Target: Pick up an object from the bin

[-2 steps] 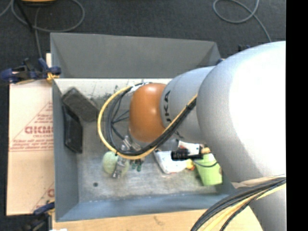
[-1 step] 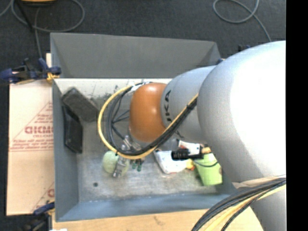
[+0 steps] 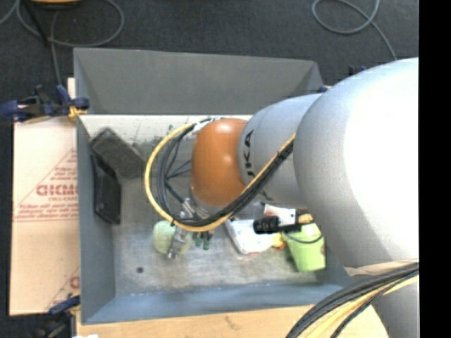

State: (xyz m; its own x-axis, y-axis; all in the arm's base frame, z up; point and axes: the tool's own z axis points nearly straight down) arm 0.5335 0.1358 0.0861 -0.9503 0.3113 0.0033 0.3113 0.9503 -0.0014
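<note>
**Figure. Bin picking: gripper low beside a candidate object.**

The arm enters from the right of the frame and overhangs much of the bin (image 3: 197,86). Its orange wrist cover (image 3: 218,162) sits at centre, ringed by looped cables (image 3: 149,178).

Below the cover, at lower centre-left, the gripper (image 3: 176,245) is down near the bin floor. It is just beside the right flank of a pale green rounded thing (image 3: 163,236). Whether the gripper is apart, together or clamped on anything cannot be told, because the wrist hides most of it.

Along the lower floor to the right, close together, lie:
- small dark green bits (image 3: 204,242)
- a white flat thing (image 3: 246,236)
- a black pen-like thing (image 3: 276,224)
- a bright green cup (image 3: 307,251)

By the left wall, well apart from the gripper, lie a dark grey block (image 3: 116,153) and a black flat case (image 3: 107,193).

**Note on technique.** The pale green thing is nearest to the gripper and stands free on its left side, so it is probably the easiest pick.
- A good grasp would centre the tool over the thing's widest part, not over its edge.
- The tool should close gently, since a rounded body may roll or squirt away towards the open floor.
- The lift should go straight up, so that the green bits and the cables are not dragged along.
</note>
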